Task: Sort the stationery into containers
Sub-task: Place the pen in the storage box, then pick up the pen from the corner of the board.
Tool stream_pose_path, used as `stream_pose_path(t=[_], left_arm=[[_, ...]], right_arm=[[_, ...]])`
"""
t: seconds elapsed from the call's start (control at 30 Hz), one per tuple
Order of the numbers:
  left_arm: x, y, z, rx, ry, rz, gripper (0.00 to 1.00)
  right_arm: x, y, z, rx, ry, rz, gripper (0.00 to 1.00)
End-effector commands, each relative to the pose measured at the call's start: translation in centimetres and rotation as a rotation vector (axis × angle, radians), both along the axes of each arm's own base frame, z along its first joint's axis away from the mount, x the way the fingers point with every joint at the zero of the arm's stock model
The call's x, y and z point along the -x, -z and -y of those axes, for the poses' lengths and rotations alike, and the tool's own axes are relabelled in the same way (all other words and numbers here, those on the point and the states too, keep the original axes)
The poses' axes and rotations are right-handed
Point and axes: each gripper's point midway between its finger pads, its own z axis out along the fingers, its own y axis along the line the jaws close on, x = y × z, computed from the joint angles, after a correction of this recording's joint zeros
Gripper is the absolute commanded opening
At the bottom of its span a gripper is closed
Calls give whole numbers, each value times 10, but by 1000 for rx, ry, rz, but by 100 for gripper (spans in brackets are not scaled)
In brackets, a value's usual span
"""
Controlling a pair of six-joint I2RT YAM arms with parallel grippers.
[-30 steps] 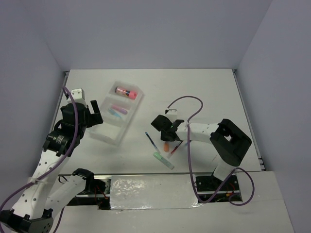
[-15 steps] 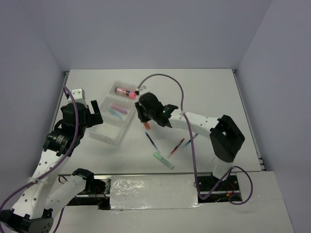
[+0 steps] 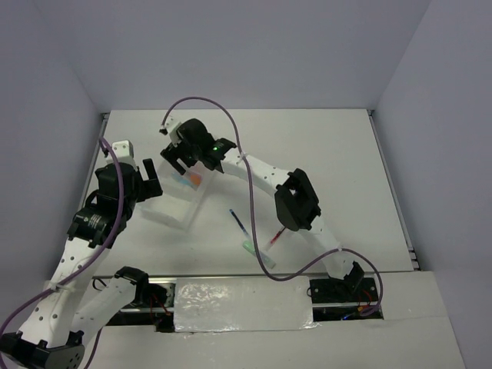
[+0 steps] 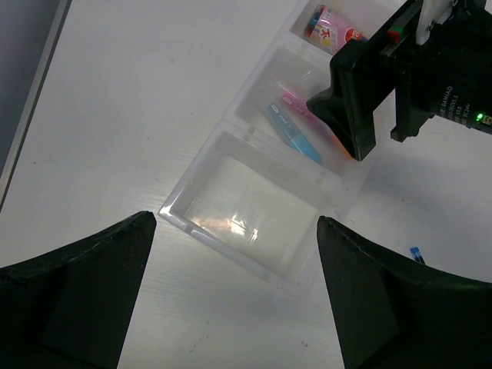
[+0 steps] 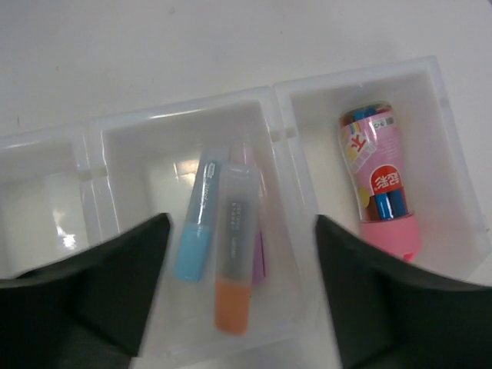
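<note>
The right claw [image 5: 240, 231] is spread wide, with nothing between its fingers [image 5: 84, 296], and hangs over the middle compartment of the clear three-part tray [image 5: 273, 96]. Directly beneath its gap the orange highlighter [image 5: 231, 257] lies flat on the compartment floor, orange end toward the camera, free of both fingers. Touching it on one side is the blue highlighter [image 5: 198, 231]. On the other side a sliver of the purple highlighter [image 5: 260, 265] shows, partly under the orange one. One compartment over, past the wrist view's right-hand finger, the stubby pink-red tube [image 5: 380, 184] lies lengthwise by itself. In the top view, well apart from this claw and back along its arm toward the base, three items lie loose on the white table [image 3: 338, 154]. They are a thin blue pen [image 3: 239, 223], a green highlighter [image 3: 250, 247] just beyond it, and a red pen [image 3: 277, 236] partly hidden by the arm's elbow.

The left claw [image 4: 234, 223] is also wide open and holds nothing. It hovers just off the tray's opposite end, and its camera looks down into the end compartment nearest it. The right claw's dark body fills the far corner of that view.
</note>
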Motion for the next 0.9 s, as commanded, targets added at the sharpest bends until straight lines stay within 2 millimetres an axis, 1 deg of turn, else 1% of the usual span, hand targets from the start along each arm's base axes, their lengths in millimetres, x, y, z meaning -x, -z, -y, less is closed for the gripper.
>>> stream_pose_path(t=[0.0, 0.03, 0.13, 0.17, 0.2, 0.23, 0.27, 0.3, 0.33, 0.37, 0.4, 0.43, 0.47, 0.5, 0.53, 0.57, 0.6, 0.63, 0.7, 0.73, 0.77, 0.8, 0.87], left_arm=[[-4, -9, -2, -1, -6, 40, 100], [-3, -9, -2, 0, -9, 42, 99], [-3, -10, -3, -1, -11, 48, 99], [-3, -11, -3, 0, -9, 49, 99], [-3, -9, -2, -1, -8, 45, 99], [-3, -10, -3, 0, -9, 46, 99], [-3, -9, -3, -1, -9, 43, 99], [-3, -10, -3, 1, -10, 48, 99], [-3, -10, -2, 2, -5, 49, 99], [-3, -11, -1, 4, -1, 51, 99], [-3, -11, -1, 6, 0, 53, 99], [-3, -12, 0, 9, 7, 51, 99], [-4, -12, 1, 11, 10, 52, 99], [-3, -11, 1, 11, 11, 46, 99], [-3, -12, 2, 14, 17, 48, 99], [-3, -12, 2, 15, 18, 47, 99], [-4, -11, 2, 14, 20, 45, 99], [-4, -10, 2, 14, 21, 42, 99], [-4, -10, 2, 14, 21, 41, 99], [-4, -10, 2, 13, 20, 41, 99], [-3, -11, 1, 13, 17, 44, 99], [-4, -10, 1, 13, 15, 43, 99], [-3, -10, 1, 12, 13, 45, 99]], right_arm=[[0, -36, -5, -55, -51, 54, 92], [2, -39, -5, -68, -46, 45, 94], [4, -59, 10, -99, 8, 36, 99], [10, -49, 21, -72, 28, 7, 100], [19, -79, 34, -106, 55, 13, 99], [27, -87, 46, -108, 71, 5, 98], [46, -53, 67, -33, 73, -64, 97], [69, -86, 88, -61, 49, -53, 96], [97, -80, 95, -52, -22, -117, 93], [132, -34, 123, 53, -45, -248, 86], [156, -46, 140, 28, -52, -273, 83], [184, -3, 163, 111, -24, -340, 82], [198, 3, 173, 101, 29, -377, 80], [209, -6, 186, 75, 59, -368, 80], [226, 19, 202, 126, 87, -405, 80], [236, 22, 208, 117, 115, -437, 80], [246, 20, 214, 107, 114, -439, 79], [264, 36, 222, 147, 108, -469, 79], [279, 43, 226, 159, 92, -481, 80], [291, 53, 227, 176, 66, -492, 80], [296, 58, 226, 182, 55, -499, 80], [300, 69, 227, 205, 58, -509, 80], [303, 81, 227, 240, 68, -508, 80]])
